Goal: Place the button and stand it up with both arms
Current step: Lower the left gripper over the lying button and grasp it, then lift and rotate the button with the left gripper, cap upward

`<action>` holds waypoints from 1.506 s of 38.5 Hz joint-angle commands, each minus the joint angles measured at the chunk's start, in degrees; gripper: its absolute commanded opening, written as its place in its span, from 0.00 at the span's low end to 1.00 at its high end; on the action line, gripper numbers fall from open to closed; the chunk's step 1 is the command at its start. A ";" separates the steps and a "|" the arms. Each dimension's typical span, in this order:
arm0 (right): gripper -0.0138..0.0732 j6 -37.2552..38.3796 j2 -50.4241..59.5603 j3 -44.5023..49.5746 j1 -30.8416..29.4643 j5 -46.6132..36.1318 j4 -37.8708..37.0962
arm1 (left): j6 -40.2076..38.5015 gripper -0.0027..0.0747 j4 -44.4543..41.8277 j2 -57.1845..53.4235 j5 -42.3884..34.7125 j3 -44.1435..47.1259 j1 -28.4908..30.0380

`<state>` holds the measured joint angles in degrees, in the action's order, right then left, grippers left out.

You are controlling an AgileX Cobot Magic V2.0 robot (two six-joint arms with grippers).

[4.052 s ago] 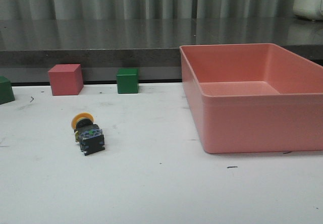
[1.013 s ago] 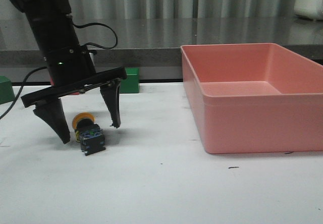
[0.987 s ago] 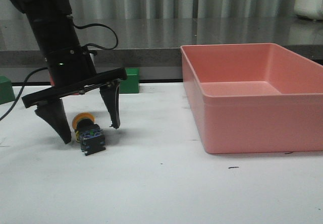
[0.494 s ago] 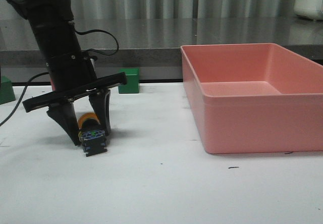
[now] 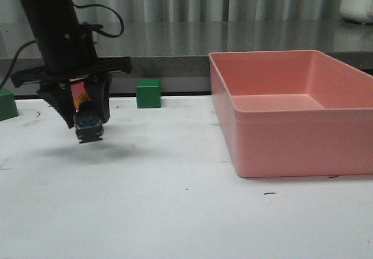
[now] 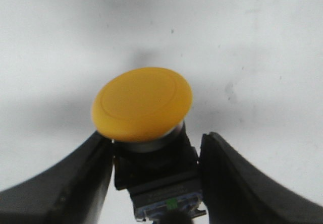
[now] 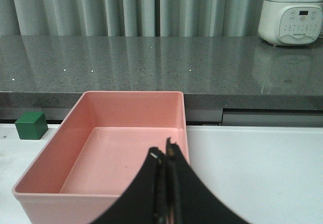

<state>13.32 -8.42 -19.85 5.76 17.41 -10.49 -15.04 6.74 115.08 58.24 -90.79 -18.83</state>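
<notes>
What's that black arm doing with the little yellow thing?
The left gripper is shut on the button, a small push-button with a yellow cap, and holds it in the air above the white table. The right gripper is shut and empty, near the pink bin.

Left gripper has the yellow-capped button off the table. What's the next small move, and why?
Probably carry it left, toward the red cube: the left gripper grips the yellow-capped push-button by its black base, clear of the white table, while the right gripper waits shut near the pink bin.
</notes>
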 commanded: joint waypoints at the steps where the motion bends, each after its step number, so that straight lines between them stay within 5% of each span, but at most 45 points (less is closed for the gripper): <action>1: 0.09 -0.24 -0.57 -1.38 -0.22 -4.81 -1.12 | 0.15 0.38 -2.28 -7.78 -8.29 2.73 -0.73; 28: 0.09 -0.24 -0.57 -1.38 -0.22 -4.81 -1.12 | 0.65 0.38 -15.90 -31.59 -76.07 51.91 -0.50; 36: 0.09 -0.24 -0.57 -1.38 -0.22 -4.81 -1.12 | 12.95 0.38 -14.45 -29.79 -100.63 62.17 -0.50; 58: 0.09 -0.24 -0.57 -1.38 -0.22 -4.81 -1.12 | 21.81 0.38 -12.31 -16.02 -113.63 64.74 -0.50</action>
<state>13.32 -8.42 -19.85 5.76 17.41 -10.49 5.88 -6.45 99.31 -49.24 -25.07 -19.29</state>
